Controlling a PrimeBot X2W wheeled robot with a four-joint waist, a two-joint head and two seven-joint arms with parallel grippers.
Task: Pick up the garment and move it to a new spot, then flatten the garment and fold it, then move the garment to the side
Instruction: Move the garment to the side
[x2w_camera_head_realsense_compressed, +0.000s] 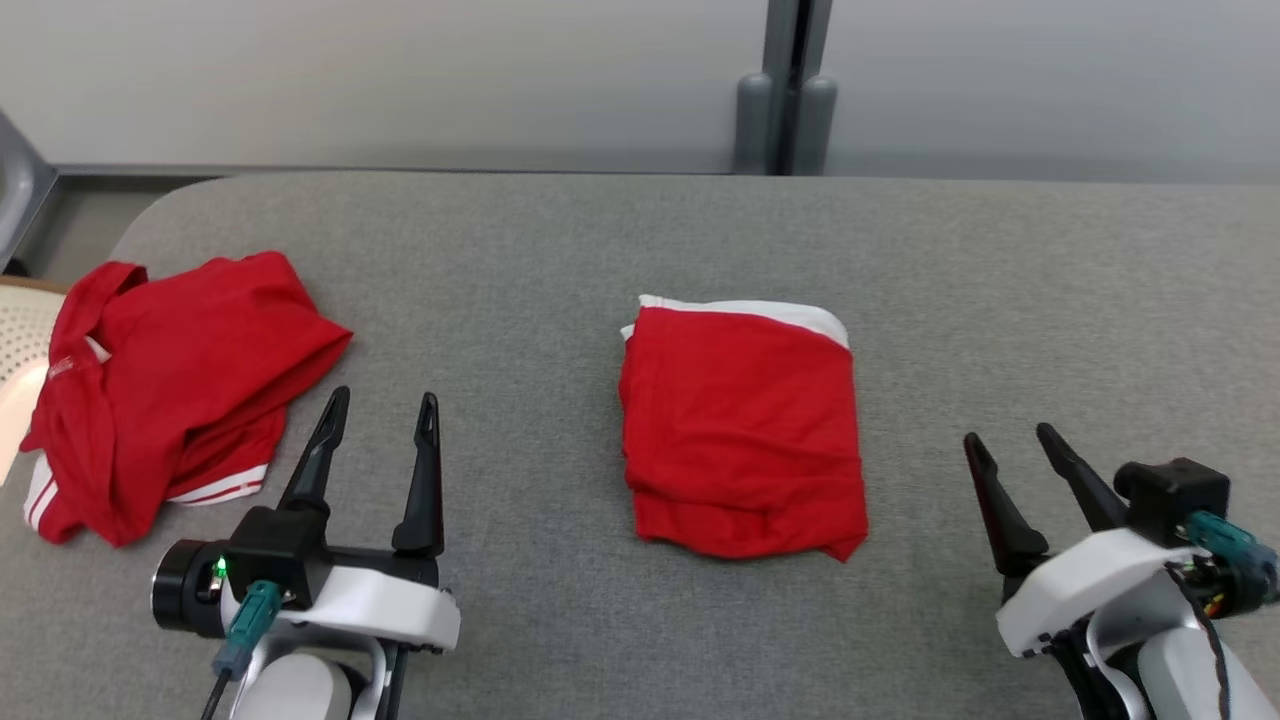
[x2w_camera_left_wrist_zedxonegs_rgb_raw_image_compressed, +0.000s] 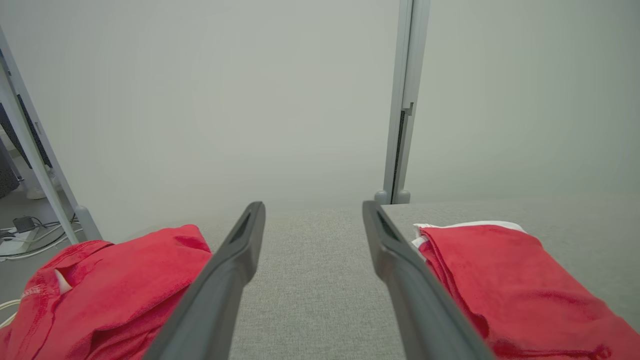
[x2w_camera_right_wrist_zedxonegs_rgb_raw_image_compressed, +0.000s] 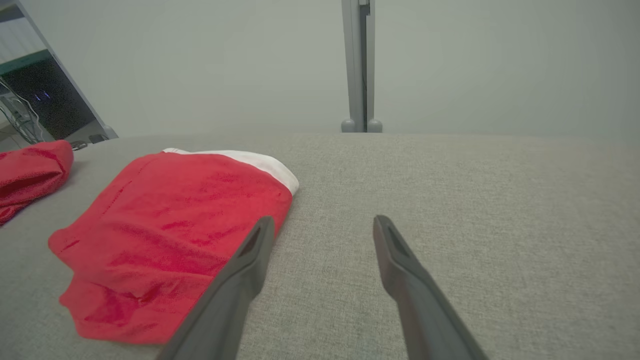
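- Left gripper (x2w_camera_head_realsense_compressed: 385, 395) is what's closest to me, bottom left of the head view. Its jaws are spread wide with nothing between them, over bare grey desk (x2w_camera_head_realsense_compressed: 560, 250). On the left wrist view its fingers (x2w_camera_left_wrist_zedxonegs_rgb_raw_image_compressed: 225, 280) point along the desk toward the wall.
- Far left: a crumpled red garment (x2w_camera_head_realsense_compressed: 170, 390) with white stripes on the hem sits in a heap by the desk's left edge. It's just beside the left gripper, and they look apart to me.
- Middle: the folded garment (x2w_camera_head_realsense_compressed: 740, 440) is red with a white band along its far edge. It's folded into a rough rectangle and lies flat at the centre of the desk, between the two grippers and well apart from the heap. The near edge is a bit rumpled.
- Right: the right gripper (x2w_camera_head_realsense_compressed: 1008, 433) is at the lower right, tilted a little leftward, jaws spread and empty. It's near the folded garment's right side, not touching.
- Back: a grey post (x2w_camera_head_realsense_compressed: 790, 100) stands against the pale wall behind the desk.
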